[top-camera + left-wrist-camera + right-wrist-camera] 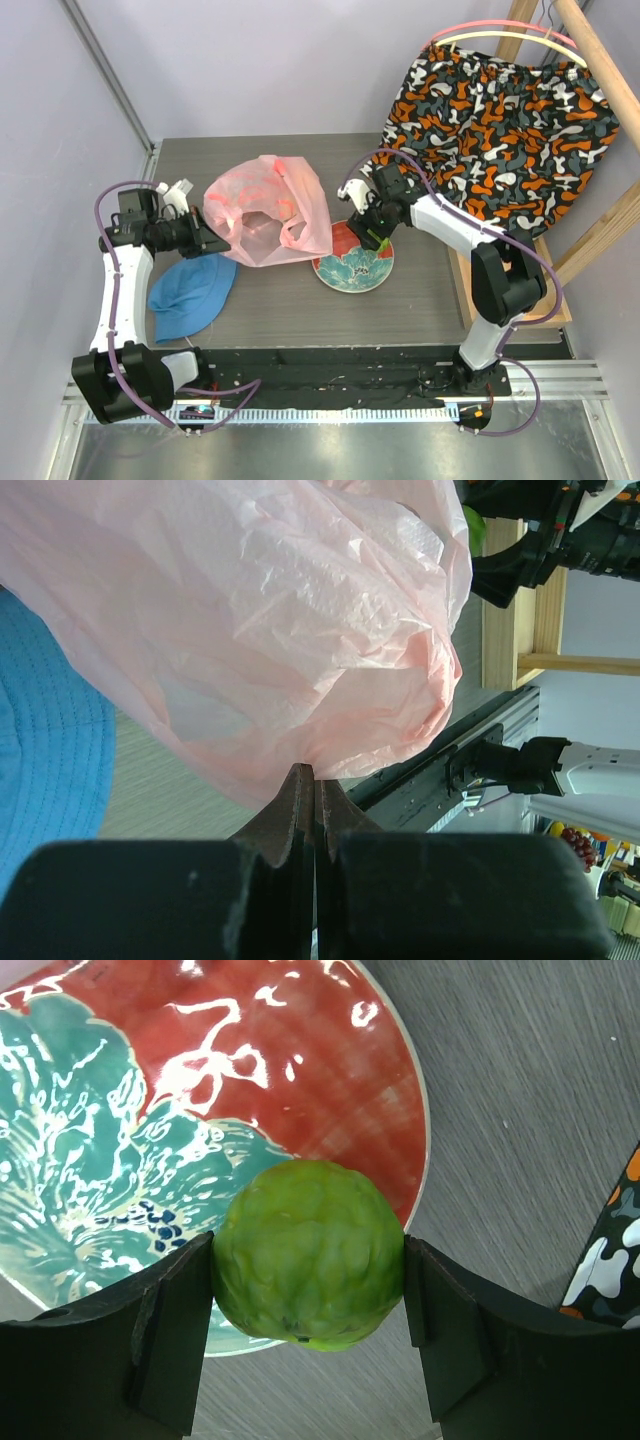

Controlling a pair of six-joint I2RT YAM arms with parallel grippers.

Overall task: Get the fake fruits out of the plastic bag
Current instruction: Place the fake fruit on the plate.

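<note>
The pink plastic bag [265,210] lies crumpled on the table, left of centre. My left gripper [215,240] is at the bag's left edge, shut on a pinch of the thin film [300,630]; its jaws [315,775] meet with plastic between the tips. A bumpy green fake fruit [310,1255] sits between the fingers of my right gripper [308,1252], which is shut on it just above the back right part of the red and teal floral plate [200,1110]. In the top view this gripper [375,238] hangs over the plate [345,272]. What the bag holds is hidden.
A blue fabric hat [190,290] lies at the front left, under the left arm and touching the bag [50,750]. A patterned orange, black and white cloth [500,110] hangs from a wooden rack at the back right.
</note>
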